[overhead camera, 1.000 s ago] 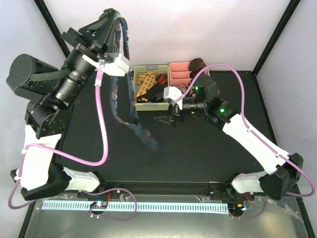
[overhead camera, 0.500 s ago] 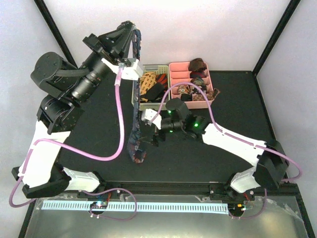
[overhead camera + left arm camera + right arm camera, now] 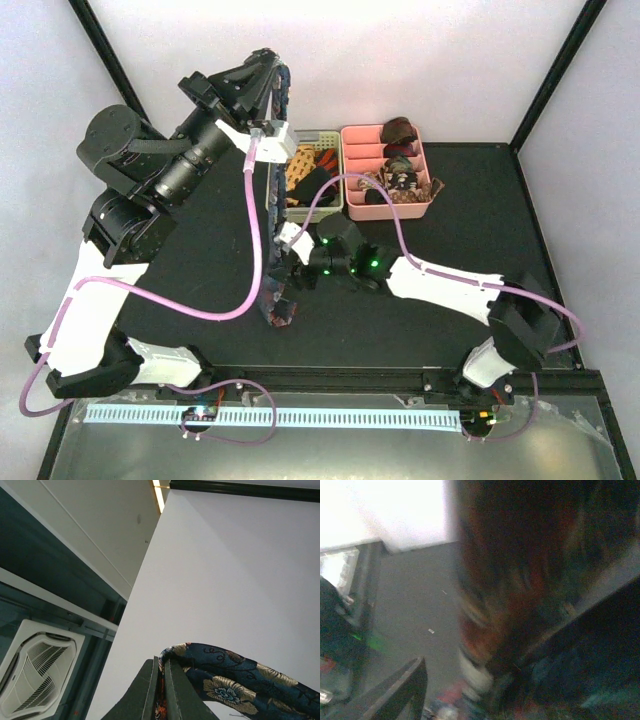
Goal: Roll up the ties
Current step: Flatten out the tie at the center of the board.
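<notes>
Navy floral tie point(image 3: 277, 310) hangs doubled at centre-left of the top view. It is pinched partway along in the raised left hand point(image 3: 272, 72) and its lower end hangs above the desk point(image 3: 420, 330); not yet rolled. Right hand point(image 3: 290, 275) sits low against the hanging strip; cannot tell whether it grips. Judged progress: several coils point(image 3: 400, 130) already lie in the pink tray point(image 3: 395, 212) at upper right, and loose ties point(image 3: 300, 175) lie in the green basket point(image 3: 320, 134) beside it, so a good share is left. Left wrist view shows the fingers point(image 3: 145, 695) closed tight on the fabric, a detail unclear from above. Right wrist view is blurred: tie fills the middle, one finger point(image 3: 402, 687) shows lower left.
</notes>
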